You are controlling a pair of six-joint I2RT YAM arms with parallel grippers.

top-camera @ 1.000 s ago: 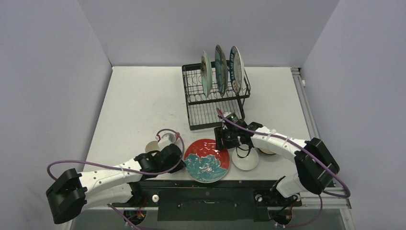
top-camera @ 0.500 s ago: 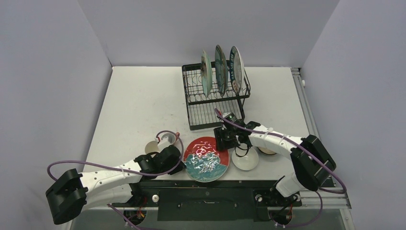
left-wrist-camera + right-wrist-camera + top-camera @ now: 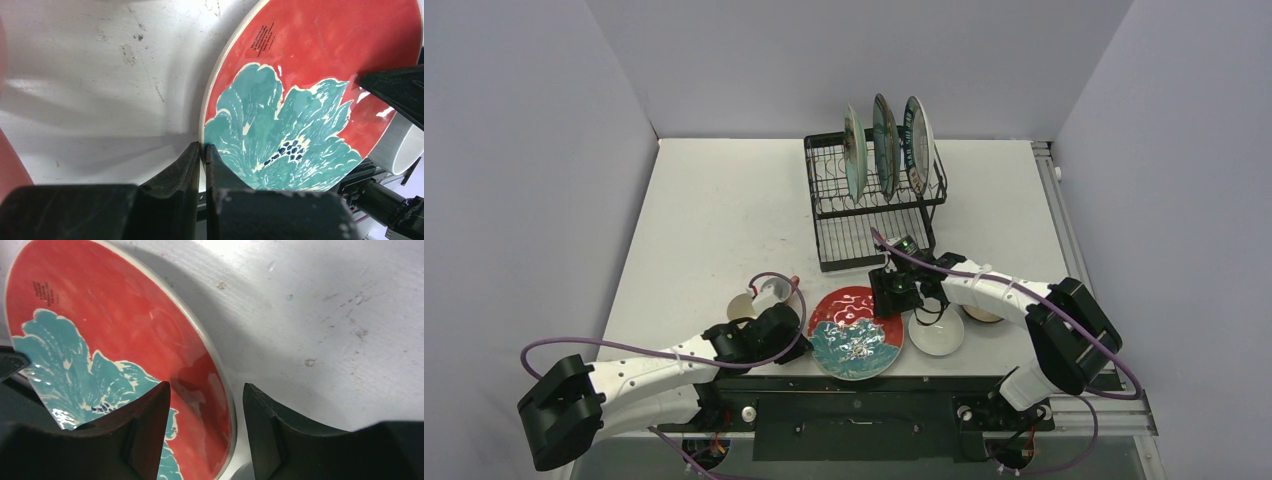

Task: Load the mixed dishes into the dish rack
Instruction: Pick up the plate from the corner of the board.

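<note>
pinching rim of red plate (image 3: pixel 320 75), left jaws clenched; right jaws released, astride its opposite edge

Dishes and hardware, counted

There were four plates: three stood together in a row, a left plate (image 3: pixel 854 145), a middle plate (image 3: pixel 885 140) and a right plate (image 3: pixel 918 140), and a fourth, the red plate (image 3: pixel 856 335), was apart from them. There were two bowls: one white bowl (image 3: pixel 936 335) and one beige bowl (image 3: pixel 980 316), the second partly hidden. From above, two mugs could be counted; the pink shapes (image 3: pixel 7 165) at the edge of the left wrist view were too cropped to count. There was one rack (image 3: pixel 849 242), with two tiers. There were two grippers, the left gripper (image 3: pixel 203 155) and the right gripper (image 3: pixel 206 387).
</note>
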